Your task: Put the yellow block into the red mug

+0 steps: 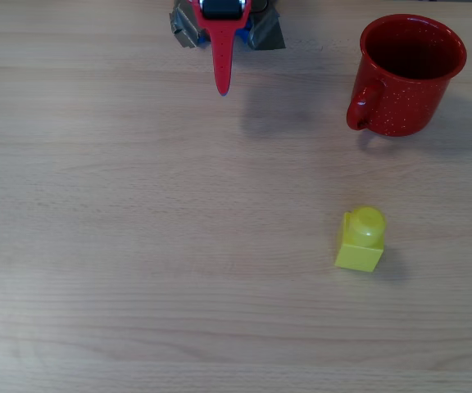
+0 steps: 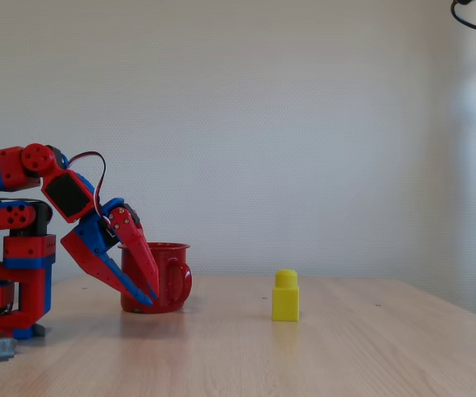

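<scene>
A pale wooden table (image 1: 138,246) carries 1 red and blue robot arm (image 2: 23,248), 1 red mug (image 1: 406,78) and 1 yellow block (image 1: 360,241). In the overhead view the gripper (image 1: 222,82) enters from the top edge, left of centre, as a narrow red point aimed down the picture; its tip hangs above bare wood with its shadow just to the right. In the fixed view the gripper (image 2: 145,298) slopes down to the right from the folded arm, its 2 fingers drawn together at their tips just above the tabletop with nothing between them, so it reads as closed and empty.

The red mug stands upright near the top right of the overhead view, its dark inside showing and its loop handle turned to the left; fine white speckles dot its wall. In the fixed view the mug (image 2: 162,277) sits behind the gripper tips, partly covered by them.

The yellow block stands upright on the table, 1 round stud on top, lower in the overhead view than the mug and well apart from it; in the fixed view the block (image 2: 285,296) stands alone to the right of the mug, well clear of the gripper.
</scene>
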